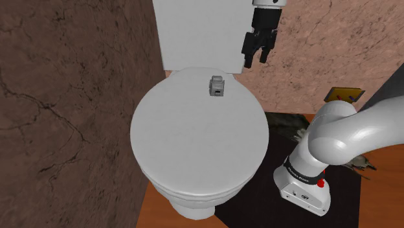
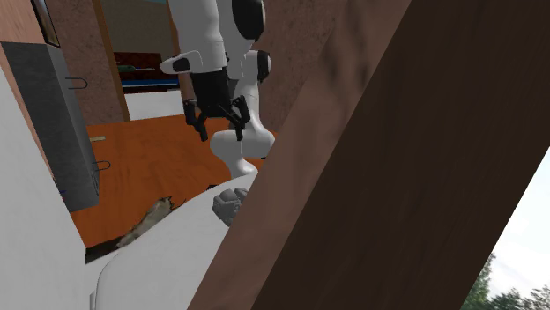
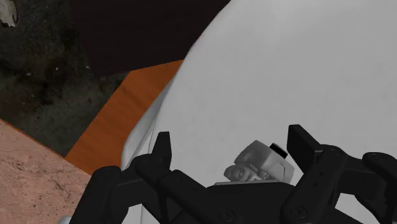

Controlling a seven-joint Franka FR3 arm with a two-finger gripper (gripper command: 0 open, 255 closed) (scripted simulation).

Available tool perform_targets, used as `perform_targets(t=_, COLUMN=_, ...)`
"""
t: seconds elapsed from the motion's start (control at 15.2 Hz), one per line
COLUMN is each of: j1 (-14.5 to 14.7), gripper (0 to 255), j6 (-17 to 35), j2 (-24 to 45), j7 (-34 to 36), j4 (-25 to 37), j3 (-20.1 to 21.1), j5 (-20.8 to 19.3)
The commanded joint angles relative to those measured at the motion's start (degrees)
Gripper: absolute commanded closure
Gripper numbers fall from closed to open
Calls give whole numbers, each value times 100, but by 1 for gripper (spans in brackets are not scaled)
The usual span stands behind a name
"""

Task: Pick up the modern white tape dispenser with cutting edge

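One grey tape dispenser [image 1: 217,86] on toilet lid [image 1: 194,146]; open end effector [image 1: 256,61] above, w/o contact.

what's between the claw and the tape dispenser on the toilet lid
Nothing visible. The open claw hangs above the dispenser, a little to the shoulder view's right of it, with only air between. The dispenser sits alone on the lid, near the tank.

A white toilet [image 1: 194,149] stands on orange floor [image 1: 150,214] beside a cracked brown wall [image 1: 65,78]
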Motion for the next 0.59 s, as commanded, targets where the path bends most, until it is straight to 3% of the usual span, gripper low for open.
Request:
perform_targets(t=0.0, j1=0, gripper=0, j6=0, j2=0, j7=0, j4=0, j3=0, j5=0)
perform_targets(t=0.53, j1=-396, gripper=0, j6=1428, j2=1176, j7=2039, j4=39, j3=862, j5=214)
